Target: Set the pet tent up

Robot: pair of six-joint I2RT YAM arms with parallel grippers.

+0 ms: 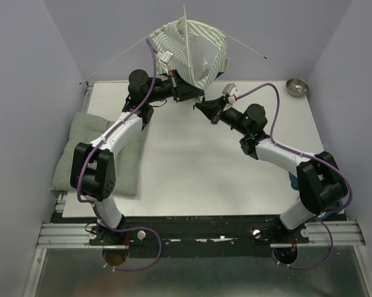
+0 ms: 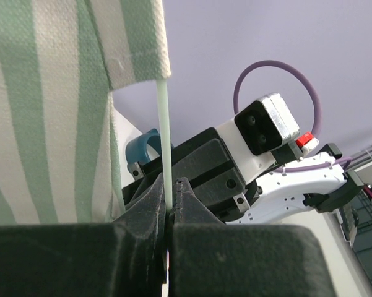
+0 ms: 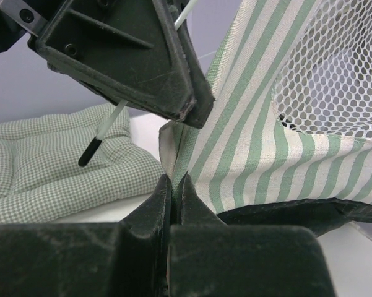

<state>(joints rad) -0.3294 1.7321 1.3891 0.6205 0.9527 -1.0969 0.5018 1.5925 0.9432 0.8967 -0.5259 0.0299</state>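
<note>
The tent (image 1: 189,49) is held off the bench (image 1: 192,167) at the far edge, near the middle. It is bunched into a partial dome, with a mesh panel (image 1: 203,59) facing right. Poles are already threaded through the fabric, but their ends project well past it to the left, to the right and on the far side. The frame is therefore judged not yet tensioned. Seating the pole ends and standing the tent on the bench are judged outstanding, so the task is taken to be about half done.

The left jaws are closed on one pole (image 2: 164,142) just below the fabric hem. The right jaws are closed narrow at the lower hem of the striped fabric; whether the hem is pinched cannot be told.

A cushion (image 1: 96,151) lies at the left bench edge, partly hidden by the left arm (image 1: 121,133). A metal bowl (image 1: 297,86) stands at the far right corner. Both are well apart from the tent. The two sets of jaws are crowded close together, which is judged the main obstruction to re-gripping.
</note>
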